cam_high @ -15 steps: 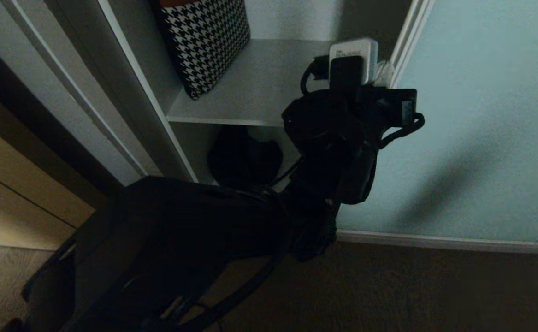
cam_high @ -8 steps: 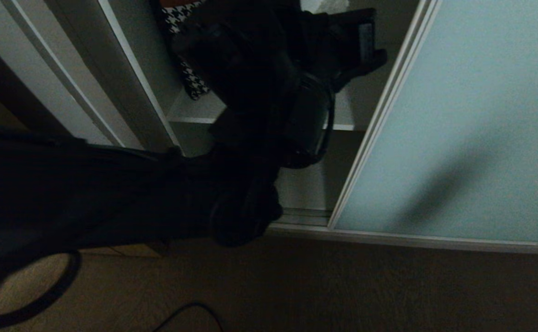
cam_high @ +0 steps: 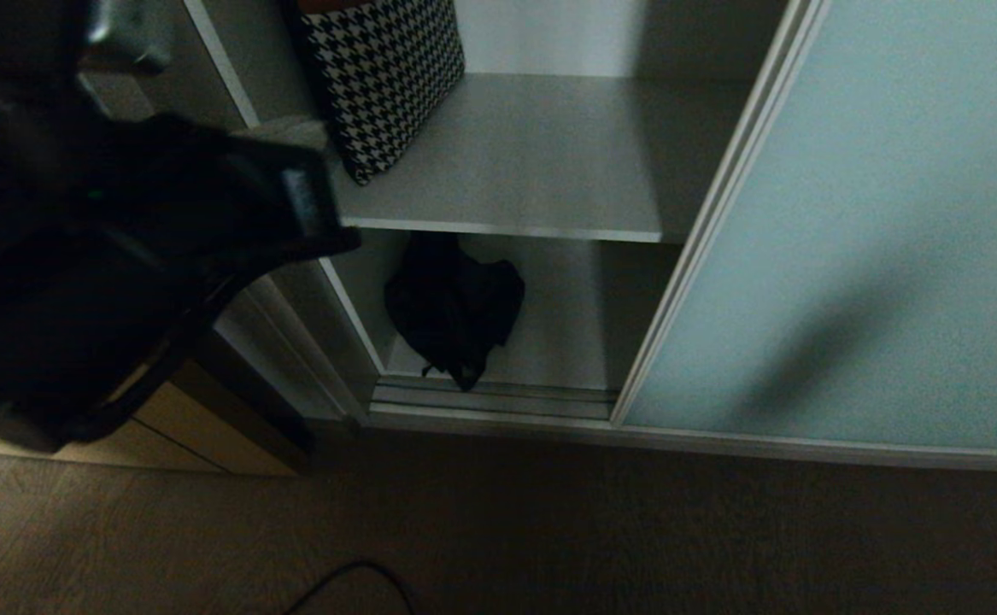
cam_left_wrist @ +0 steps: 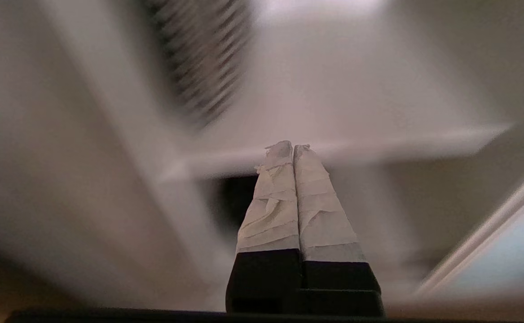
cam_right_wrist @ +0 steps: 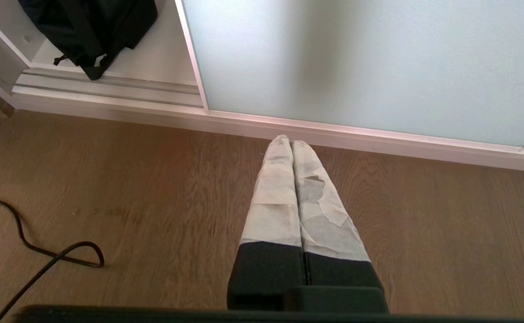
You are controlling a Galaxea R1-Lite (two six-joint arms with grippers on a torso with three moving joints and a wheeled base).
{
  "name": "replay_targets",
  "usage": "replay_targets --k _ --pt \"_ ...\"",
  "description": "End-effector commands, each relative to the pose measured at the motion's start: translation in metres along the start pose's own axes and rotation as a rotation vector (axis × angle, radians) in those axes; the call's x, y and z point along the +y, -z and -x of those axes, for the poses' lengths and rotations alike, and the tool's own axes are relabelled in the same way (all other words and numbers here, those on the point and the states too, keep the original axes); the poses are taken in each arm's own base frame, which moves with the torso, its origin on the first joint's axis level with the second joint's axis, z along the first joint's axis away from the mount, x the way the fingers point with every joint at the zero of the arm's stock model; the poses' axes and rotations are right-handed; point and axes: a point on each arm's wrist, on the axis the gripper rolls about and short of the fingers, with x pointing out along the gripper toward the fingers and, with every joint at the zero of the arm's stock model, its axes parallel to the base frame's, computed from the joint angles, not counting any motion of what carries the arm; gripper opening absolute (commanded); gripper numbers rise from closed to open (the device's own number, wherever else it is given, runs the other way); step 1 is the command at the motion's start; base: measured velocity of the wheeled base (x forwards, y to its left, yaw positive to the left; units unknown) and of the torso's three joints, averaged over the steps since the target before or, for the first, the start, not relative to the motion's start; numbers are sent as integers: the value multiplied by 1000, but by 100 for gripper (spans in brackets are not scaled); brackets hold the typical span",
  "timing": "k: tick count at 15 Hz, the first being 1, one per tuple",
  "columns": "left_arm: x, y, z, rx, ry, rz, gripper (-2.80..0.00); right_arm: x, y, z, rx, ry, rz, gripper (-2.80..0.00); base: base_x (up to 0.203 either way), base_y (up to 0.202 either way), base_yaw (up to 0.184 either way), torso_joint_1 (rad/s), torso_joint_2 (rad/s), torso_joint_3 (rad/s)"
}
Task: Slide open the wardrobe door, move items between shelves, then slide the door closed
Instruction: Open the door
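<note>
The sliding wardrobe door (cam_high: 848, 256), frosted teal glass in a silver frame, stands slid to the right, and the shelves (cam_high: 549, 162) are exposed. A black fabric bundle (cam_high: 451, 307) with dangling straps lies on the bottom shelf (cam_high: 549, 342). My left arm (cam_high: 122, 256) hangs dark at the far left, away from the opening. In its wrist view the left gripper (cam_left_wrist: 293, 146) is shut on nothing and points toward the shelf edge. The right gripper (cam_right_wrist: 291, 142) is shut and empty, low over the wooden floor before the door (cam_right_wrist: 356, 67). The bundle (cam_right_wrist: 91, 27) lies off to its side.
A houndstooth bag (cam_high: 383, 77) leans on the upper shelf at its left end. A beige cabinet (cam_high: 182, 427) stands left of the wardrobe. The door track (cam_right_wrist: 109, 85) runs along the floor, and a black cable (cam_right_wrist: 41, 255) loops on the floorboards.
My left arm has swung from in front of the door's edge up and off to the left. The shelves and the black bundle now show. Its fingers stayed shut.
</note>
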Motion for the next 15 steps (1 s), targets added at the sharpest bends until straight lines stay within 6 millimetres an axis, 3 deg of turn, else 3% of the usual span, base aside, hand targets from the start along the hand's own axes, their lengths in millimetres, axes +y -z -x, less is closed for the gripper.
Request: replay_targets --k 1,4,8,13,15 --pt "49 -3 57 -32 -111 -11 -280 0 0 0 3 0 0 -280 0 0 0 0 0 0" --pt "87 33 122 32 -311 -86 -280 0 0 0 1 0 0 -280 0 0 0 0 0 0" --pt "98 71 194 74 -474 -130 -280 0 0 0 1 0 0 -280 0 0 0 0 0 0" --pt "91 128 240 281 -504 -84 -280 0 0 0 2 0 0 -280 0 0 0 0 0 0" --pt "86 149 243 336 -352 -10 -280 0 0 0 2 -1 0 -280 0 0 0 0 0 0"
